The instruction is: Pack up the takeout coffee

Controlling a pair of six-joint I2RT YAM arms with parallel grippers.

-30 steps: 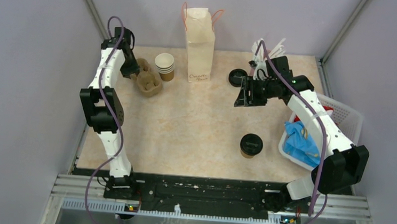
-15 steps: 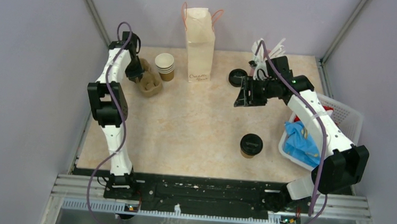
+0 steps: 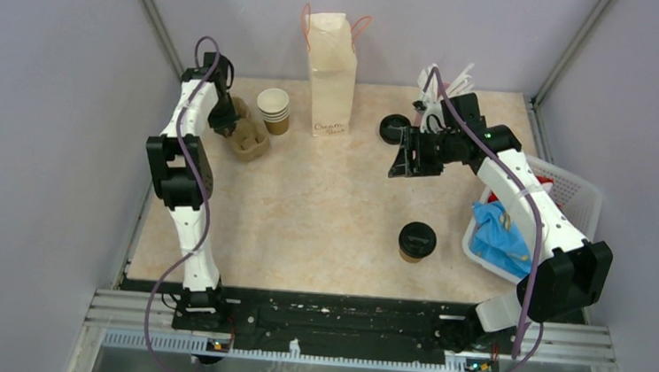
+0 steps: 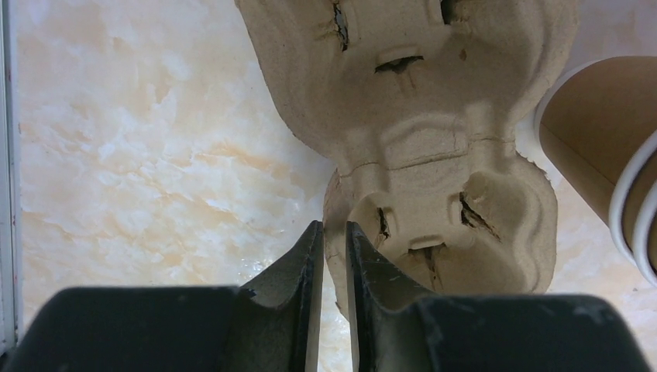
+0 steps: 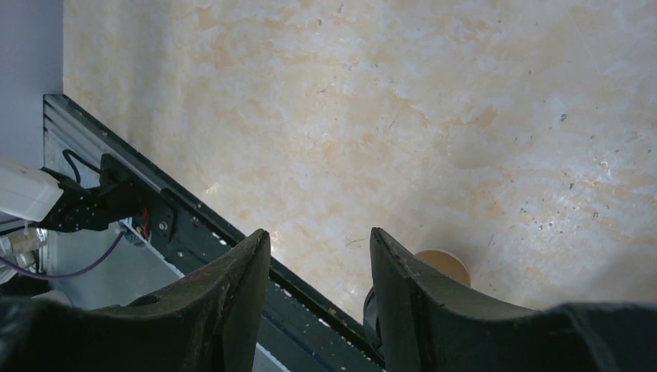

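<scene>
The takeout coffee (image 3: 417,242), a brown cup with a black lid, stands near the front right of the table. In the right wrist view only its edge (image 5: 443,265) shows behind my right finger. My right gripper (image 3: 400,160) is open and empty, held above the table behind the coffee; its jaws (image 5: 320,232) stand apart. My left gripper (image 3: 224,124) is at the back left, shut on the near rim of a brown pulp cup carrier (image 3: 247,137). In the left wrist view the fingers (image 4: 333,226) pinch the carrier's wall (image 4: 434,147).
A tall paper bag (image 3: 330,75) stands at the back centre. A stack of lidless paper cups (image 3: 273,110) stands beside the carrier and shows in the left wrist view (image 4: 596,132). A loose black lid (image 3: 393,129) lies behind the right gripper. A white basket (image 3: 574,192) with a blue cloth (image 3: 495,235) is at right.
The left arm has shifted only a little, and its gripper has settled at the carrier's rim. The right arm and the coffee have not moved.
</scene>
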